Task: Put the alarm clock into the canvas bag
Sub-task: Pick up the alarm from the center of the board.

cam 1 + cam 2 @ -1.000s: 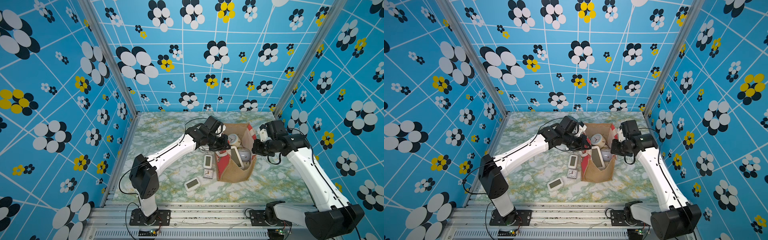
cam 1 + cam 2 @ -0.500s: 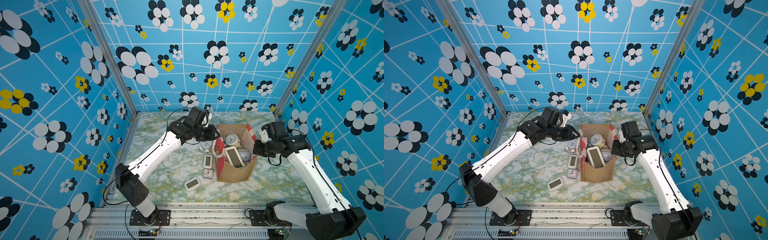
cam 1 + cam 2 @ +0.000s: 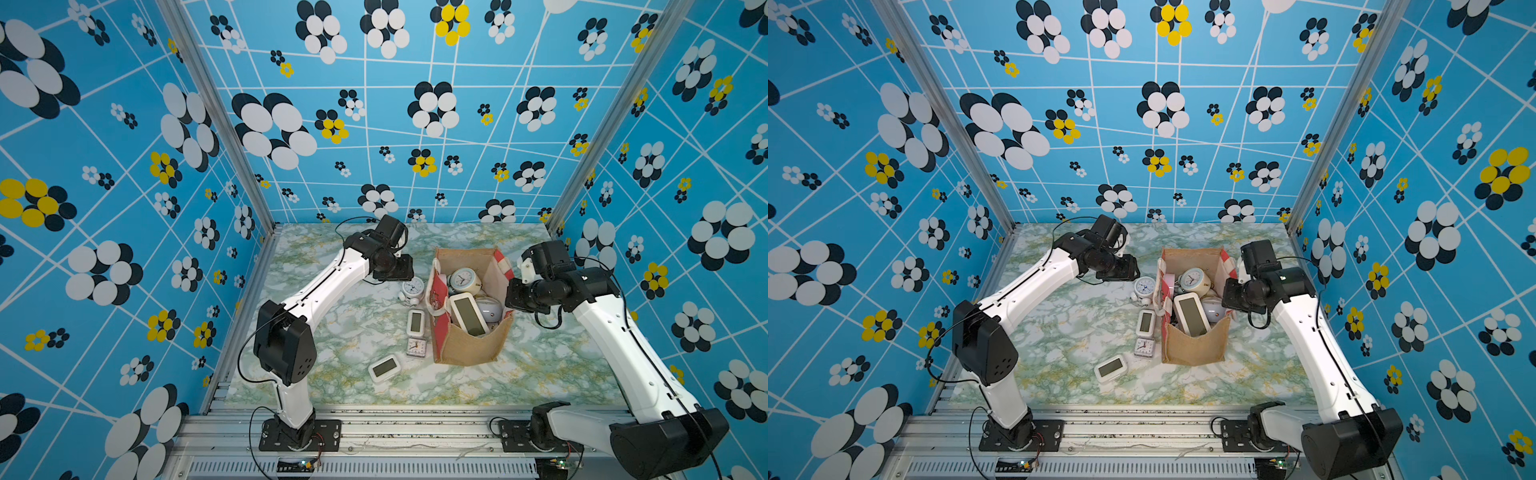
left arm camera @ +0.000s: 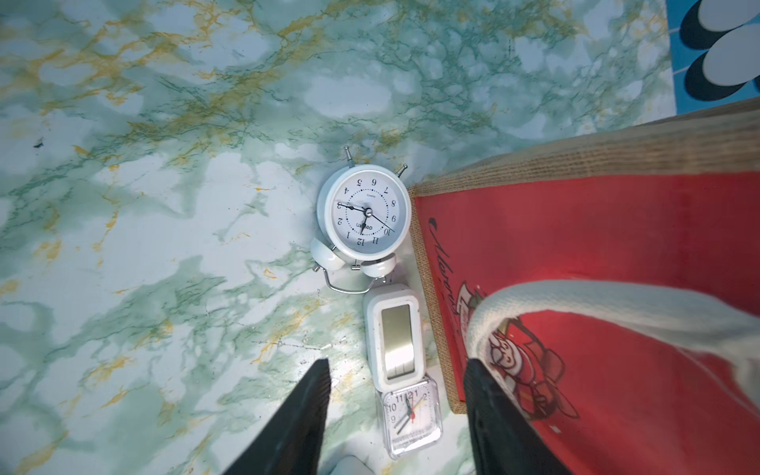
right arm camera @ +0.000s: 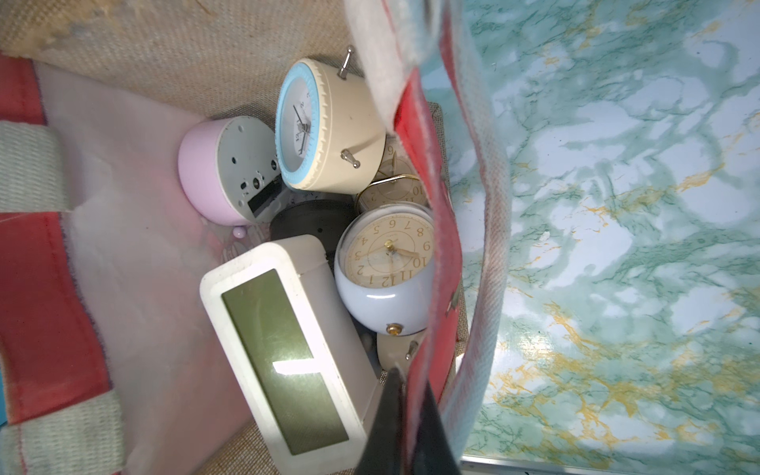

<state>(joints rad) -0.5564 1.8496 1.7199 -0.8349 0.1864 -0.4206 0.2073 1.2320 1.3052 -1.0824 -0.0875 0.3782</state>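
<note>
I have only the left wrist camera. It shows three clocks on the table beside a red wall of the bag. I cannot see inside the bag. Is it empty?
Observer: No. Several clocks lie in the bag, and a big white digital clock leans on top of them.
Operator: Thank you. And where is the right hand?
Observer: The right hand is shut on the top edge of the bag's other red side wall, opposite the one you see.
</note>
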